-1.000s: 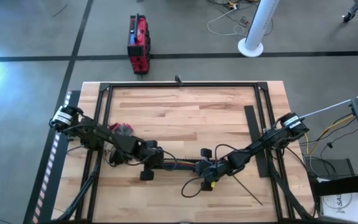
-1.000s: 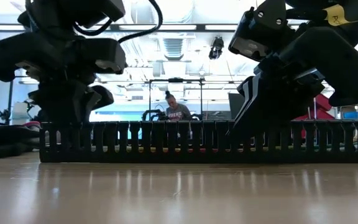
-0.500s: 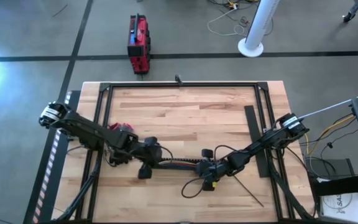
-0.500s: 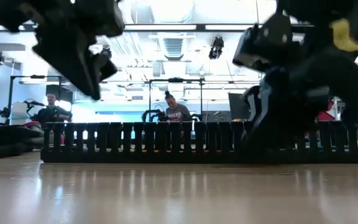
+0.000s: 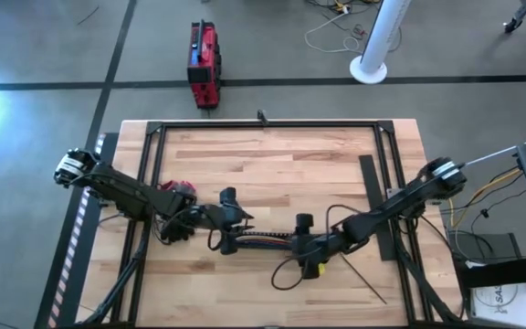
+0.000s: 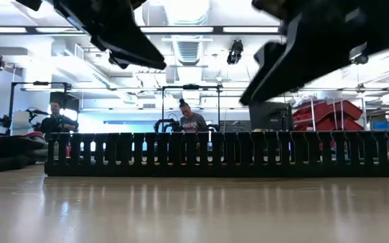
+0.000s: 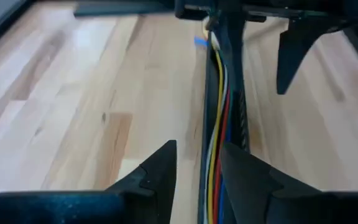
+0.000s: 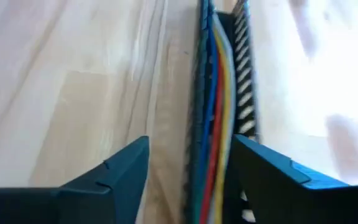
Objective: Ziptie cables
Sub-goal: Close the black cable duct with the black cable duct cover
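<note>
The cables (image 7: 219, 118), yellow, red and blue wires, lie lengthwise in a long black perforated bar (image 6: 228, 154) that rests on the table's near middle. My left gripper (image 7: 197, 149) hovers open over the bar's left end (image 5: 236, 239), and the wires run on past its fingertips. My right gripper (image 8: 190, 144) hovers open and wider over the bar's right end (image 5: 292, 241), looking along the cables (image 8: 215, 93). In the low view both grippers hang clear above the bar. A thin black ziptie (image 5: 363, 279) lies flat on the wood near the front right.
A black frame (image 5: 263, 123) edges the wooden table. A flat black strip (image 5: 370, 178) lies at the right and a red object (image 5: 179, 190) by the left arm. A black cord loops near the front (image 5: 286, 274). People (image 6: 190, 123) sit in the room behind.
Both grippers have risen from the top of the perforated bar to well above it. The left one has also shifted toward the far edge and turned. The bar and its wires have stayed where they were on the table.
</note>
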Motion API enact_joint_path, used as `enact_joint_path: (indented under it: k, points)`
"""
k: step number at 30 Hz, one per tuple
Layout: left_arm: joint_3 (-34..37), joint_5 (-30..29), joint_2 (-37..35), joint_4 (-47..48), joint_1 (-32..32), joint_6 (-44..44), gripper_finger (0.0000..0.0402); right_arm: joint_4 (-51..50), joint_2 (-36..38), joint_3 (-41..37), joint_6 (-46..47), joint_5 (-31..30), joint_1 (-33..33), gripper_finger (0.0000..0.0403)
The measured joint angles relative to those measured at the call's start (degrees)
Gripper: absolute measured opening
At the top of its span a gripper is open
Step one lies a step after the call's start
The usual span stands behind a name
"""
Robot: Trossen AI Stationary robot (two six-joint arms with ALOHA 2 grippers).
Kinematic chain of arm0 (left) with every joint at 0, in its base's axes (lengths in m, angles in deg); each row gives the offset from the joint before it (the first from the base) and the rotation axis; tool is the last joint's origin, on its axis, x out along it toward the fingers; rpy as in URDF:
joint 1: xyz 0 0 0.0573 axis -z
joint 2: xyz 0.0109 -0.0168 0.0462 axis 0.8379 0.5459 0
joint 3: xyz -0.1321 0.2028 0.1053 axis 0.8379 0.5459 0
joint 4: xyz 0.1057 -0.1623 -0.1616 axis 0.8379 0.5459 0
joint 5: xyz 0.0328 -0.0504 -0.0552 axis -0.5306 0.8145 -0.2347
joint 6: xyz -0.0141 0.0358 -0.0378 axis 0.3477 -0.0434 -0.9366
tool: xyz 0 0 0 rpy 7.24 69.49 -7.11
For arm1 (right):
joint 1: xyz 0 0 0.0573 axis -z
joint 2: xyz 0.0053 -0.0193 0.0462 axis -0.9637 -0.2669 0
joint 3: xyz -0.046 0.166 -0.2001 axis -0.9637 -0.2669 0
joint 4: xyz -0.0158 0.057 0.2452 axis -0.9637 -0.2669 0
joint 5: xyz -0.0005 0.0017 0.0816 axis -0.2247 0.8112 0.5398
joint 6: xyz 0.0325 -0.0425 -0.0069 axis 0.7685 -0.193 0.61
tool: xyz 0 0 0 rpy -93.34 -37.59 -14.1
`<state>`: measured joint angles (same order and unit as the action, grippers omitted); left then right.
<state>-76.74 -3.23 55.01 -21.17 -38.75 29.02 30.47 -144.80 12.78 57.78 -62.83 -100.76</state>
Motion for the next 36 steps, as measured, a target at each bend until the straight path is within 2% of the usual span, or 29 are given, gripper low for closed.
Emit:
enact_joint_path:
  k: [5,9,12,15,20,24,28,31,36]
  points:
    - [4.3,-0.3,0.0,-10.5,1.4,-3.5,0.0098,-10.0,8.4,0.1,4.1,-1.0,0.0,0.0243]
    - [11.8,-0.3,0.1,-28.1,3.0,-2.3,0.0085,-19.2,13.2,-1.0,9.8,-3.9,-0.1,0.0250]
    - [17.1,-0.3,0.1,-38.6,3.2,-1.8,0.0075,-20.9,14.0,-2.6,13.7,-3.2,-0.1,0.0254]
    - [20.6,-0.3,0.1,-44.4,3.2,-1.6,0.0067,-20.2,13.5,-3.7,15.8,-1.5,-0.1,0.0261]
    - [22.7,-0.3,0.1,-46.1,3.2,0.2,0.0061,-19.7,11.3,-3.8,18.5,-0.7,0.4,0.0284]
    - [23.0,-0.3,0.1,-45.3,3.2,0.4,0.0065,-19.6,9.6,-3.9,20.2,4.6,0.7,0.0307]
    - [23.3,-0.3,0.1,-45.0,3.2,1.9,0.0069,-18.8,7.7,-3.9,19.4,4.8,1.0,0.0331]
    - [23.3,-0.3,0.1,-44.7,3.2,3.1,0.0070,-15.8,5.8,-3.9,18.8,5.1,2.3,0.0343]
    - [23.3,-0.3,0.1,-44.8,3.1,6.3,0.0063,-8.5,1.1,-3.8,15.4,9.3,5.0,0.0343]
